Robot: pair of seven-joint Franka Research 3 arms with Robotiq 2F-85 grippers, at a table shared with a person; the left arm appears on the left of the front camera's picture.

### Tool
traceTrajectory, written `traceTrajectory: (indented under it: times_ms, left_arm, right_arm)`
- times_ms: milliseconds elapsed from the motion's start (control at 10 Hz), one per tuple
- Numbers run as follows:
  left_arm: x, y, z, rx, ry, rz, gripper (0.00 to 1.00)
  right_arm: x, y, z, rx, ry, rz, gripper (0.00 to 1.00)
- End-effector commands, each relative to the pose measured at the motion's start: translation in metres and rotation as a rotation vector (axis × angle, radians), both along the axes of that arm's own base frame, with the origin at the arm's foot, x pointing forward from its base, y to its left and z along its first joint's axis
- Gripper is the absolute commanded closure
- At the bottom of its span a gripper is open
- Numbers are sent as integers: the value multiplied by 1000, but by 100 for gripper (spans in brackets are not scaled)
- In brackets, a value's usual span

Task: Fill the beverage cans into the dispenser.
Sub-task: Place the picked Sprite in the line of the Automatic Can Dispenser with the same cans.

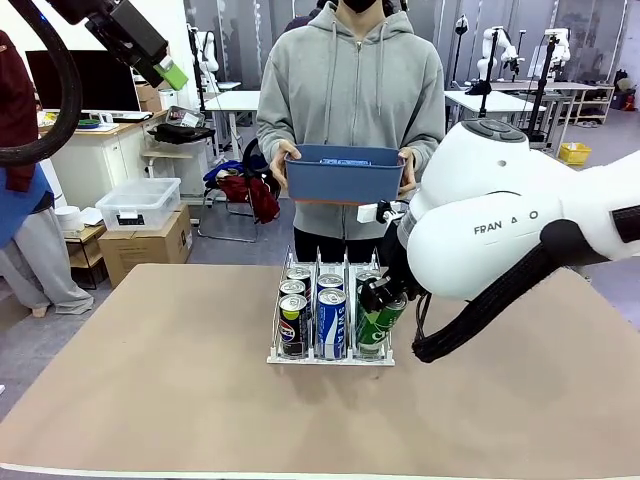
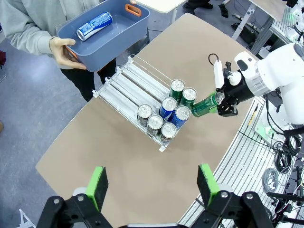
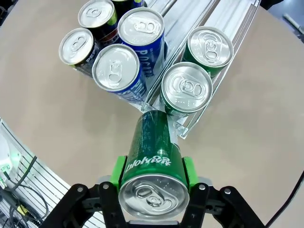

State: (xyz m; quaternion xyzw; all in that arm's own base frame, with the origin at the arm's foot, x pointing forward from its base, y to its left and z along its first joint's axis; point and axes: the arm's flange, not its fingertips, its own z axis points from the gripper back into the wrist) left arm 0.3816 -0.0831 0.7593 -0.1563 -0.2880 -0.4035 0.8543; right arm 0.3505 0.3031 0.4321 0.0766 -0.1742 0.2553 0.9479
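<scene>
The clear dispenser (image 1: 330,355) stands mid-table with several beverage cans upright in its lanes: black ones (image 2: 154,124), blue-and-white ones (image 3: 116,69) and two green ones (image 3: 186,92). My right gripper (image 3: 153,173) is shut on a further green can (image 3: 153,161). That can is tilted, with its lower end at the front of the green lane, just outside the rack. The held can (image 1: 378,322) also shows beside the right arm. My left gripper (image 2: 152,185) hangs high above the table, open, with nothing between its green pads (image 2: 98,185).
Across the table a person holds a blue bin (image 1: 345,172) with both hands. One blue-and-white can (image 2: 94,25) lies inside it. The brown tabletop (image 1: 150,380) is bare on either side of the rack. The right arm's bulk (image 1: 500,230) hangs over the table's right half.
</scene>
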Motion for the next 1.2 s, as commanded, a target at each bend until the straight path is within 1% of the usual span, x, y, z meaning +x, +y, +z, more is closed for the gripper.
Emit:
traceTrajectory:
  times_ms: [0,200,300,500,600,800,900,1100]
  left_arm:
    - [0,2,-1,-9,10,-9,0]
    - [0,2,-1,-9,10,-9,0]
    - [0,2,-1,-9,10,-9,0]
    - [0,2,-1,-9,10,-9,0]
    - [0,2,-1,-9,10,-9,0]
    - [0,2,-1,-9,10,-9,0]
    - [0,2,-1,-9,10,-9,0]
    - [0,2,-1,-9,10,-9,0]
  right_arm:
    - [29,7,4,-13,-44,-43,42]
    - [37,12,0,-7,-41,-65,42]
    - [46,9,0,-18,-42,-69,42]
    - [65,15,-7,-39,-20,-106,42]
    - [74,15,-10,-55,-13,-100,42]
    - [81,24,-18,-59,11,-64,42]
    - [82,25,-20,-73,12,-40,42]
    - [83,29,-23,-104,51,-13,42]
